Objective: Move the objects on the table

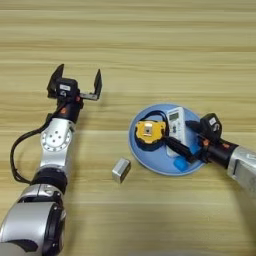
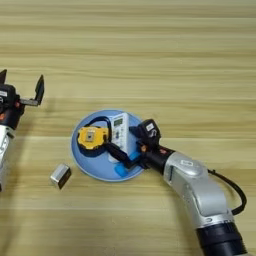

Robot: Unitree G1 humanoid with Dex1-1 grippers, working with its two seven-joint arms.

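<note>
Reaching over the plate [image 1: 150, 162] rim, the right gripper [image 2: 129, 144] spreads its fingers around the white remote [image 2: 117, 131], whose long axis runs toward the table's [image 1: 150, 45] far edge, while the left gripper [image 1: 75, 82] hovers open.

Both views look steeply down from the robot's head onto the table [image 1: 150, 45], whose planks fill each frame at close range. Both share the pale-blue plate [image 1: 150, 162] and its surroundings. The left eye view extends further left; the right eye view extends further right.
</note>
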